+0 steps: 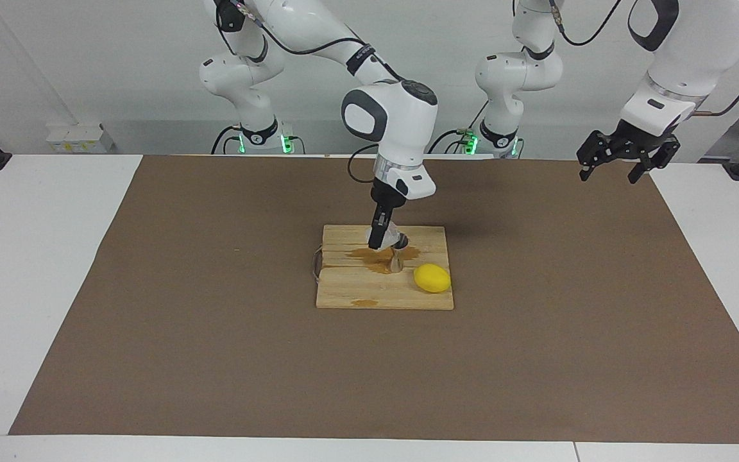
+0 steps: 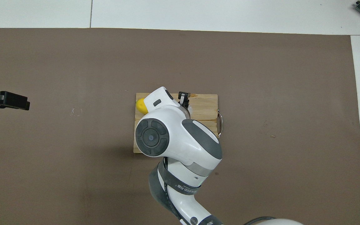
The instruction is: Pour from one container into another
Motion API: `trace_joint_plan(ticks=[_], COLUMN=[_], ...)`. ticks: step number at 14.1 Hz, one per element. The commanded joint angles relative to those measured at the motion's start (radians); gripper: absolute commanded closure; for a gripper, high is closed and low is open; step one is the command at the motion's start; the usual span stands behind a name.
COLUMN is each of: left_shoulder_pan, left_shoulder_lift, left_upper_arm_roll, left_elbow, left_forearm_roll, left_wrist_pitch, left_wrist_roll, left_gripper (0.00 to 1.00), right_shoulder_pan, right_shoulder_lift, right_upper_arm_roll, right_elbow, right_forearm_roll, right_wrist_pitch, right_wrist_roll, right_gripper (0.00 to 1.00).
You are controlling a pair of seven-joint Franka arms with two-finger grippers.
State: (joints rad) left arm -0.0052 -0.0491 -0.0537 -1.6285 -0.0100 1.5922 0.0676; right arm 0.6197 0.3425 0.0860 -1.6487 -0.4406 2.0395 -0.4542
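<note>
Black fingers of the right gripper are clamped on the glass, which is held tipped over the jigger with its mouth turned toward the lemon's side. Clear and squat, the glass has a frosty, faceted wall, and whether any liquid remains inside it cannot be made out. Just below its lip stands the jigger, a small silvery steel cup pinched at the waist, upright on the wooden board; what it contains cannot be seen. Around the foot of the jigger a brown puddle spreads across the slats, and a smaller brown spot lies near the board's edge farthest from the robots. Beside the jigger, toward the left arm's end of the board, rests a yellow lemon, apart from the steel cup. From above, the right arm's wrist covers most of the board, leaving only a fingertip, a sliver of glass and part of the lemon in sight. A metal handle sticks out at the board's end toward the right arm. All of this sits on a brown mat. Over the mat's edge at its own end of the table hangs the left gripper, waiting, its fingers spread apart.
</note>
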Motion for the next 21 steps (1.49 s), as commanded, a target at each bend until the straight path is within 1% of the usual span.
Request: trace_joint_plan(ticks=[1,14,21], left_shoulder_pan=[-0.009,-0.010,-0.009], left_shoulder_lift=[-0.006,-0.006,-0.006], left_upper_arm_roll=[0.005,0.005,0.003], left_elbow=[-0.016,-0.016,-0.016], left_forearm_roll=[0.008,0.008,0.008], left_wrist_pitch=[0.017,0.015,0.017], left_wrist_roll=[-0.005,-0.005,-0.006], left_gripper=[0.00,0.00,0.00], right_shoulder_pan=[0.002,0.015,0.029], right_shoulder_lift=[0.009,0.010,0.010], right_upper_arm_roll=[0.001,0.001,0.001], right_elbow=[0.012,0.003,-0.003], right_forearm_roll=[-0.040,-0.067,-0.104], right_wrist_pitch=[-0.012,-0.010,-0.016], right_wrist_roll=[0.026,0.040,0.063], right_gripper=[0.47,0.47,0.47])
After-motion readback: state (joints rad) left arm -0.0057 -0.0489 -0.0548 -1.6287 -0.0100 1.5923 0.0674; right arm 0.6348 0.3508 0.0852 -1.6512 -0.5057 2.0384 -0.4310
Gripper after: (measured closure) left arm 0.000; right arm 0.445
